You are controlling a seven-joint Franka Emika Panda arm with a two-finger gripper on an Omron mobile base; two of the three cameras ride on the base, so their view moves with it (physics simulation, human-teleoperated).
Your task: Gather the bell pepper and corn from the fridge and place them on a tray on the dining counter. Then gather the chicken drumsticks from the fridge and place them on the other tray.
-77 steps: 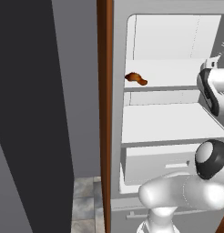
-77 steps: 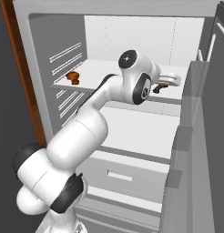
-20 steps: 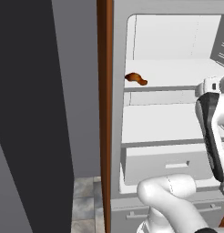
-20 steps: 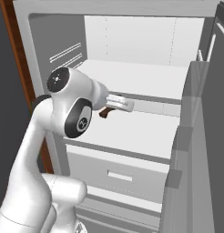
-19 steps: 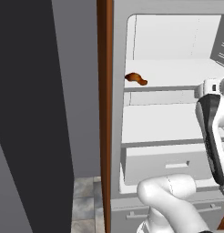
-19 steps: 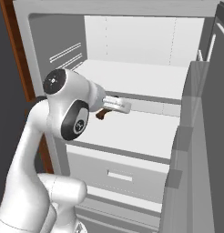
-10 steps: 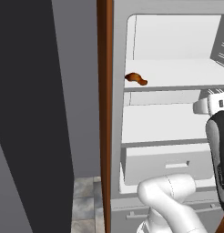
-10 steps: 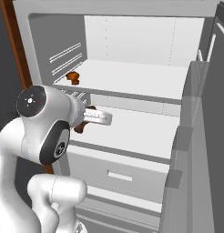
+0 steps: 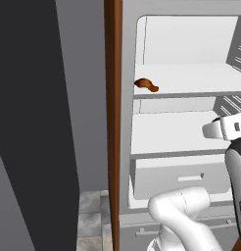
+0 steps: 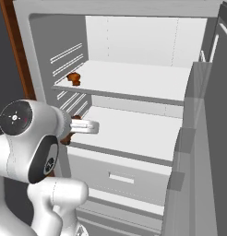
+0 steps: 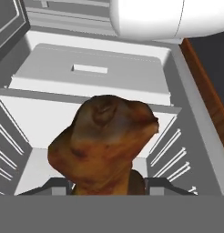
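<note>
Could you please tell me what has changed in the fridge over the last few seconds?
The arm has drawn back from the right of the upper shelf and swung left, out toward the fridge opening. Its hand holds one chicken drumstick and has carried it along. The other drumstick stayed at the left end of the upper shelf, and the drawer stayed shut.
</note>
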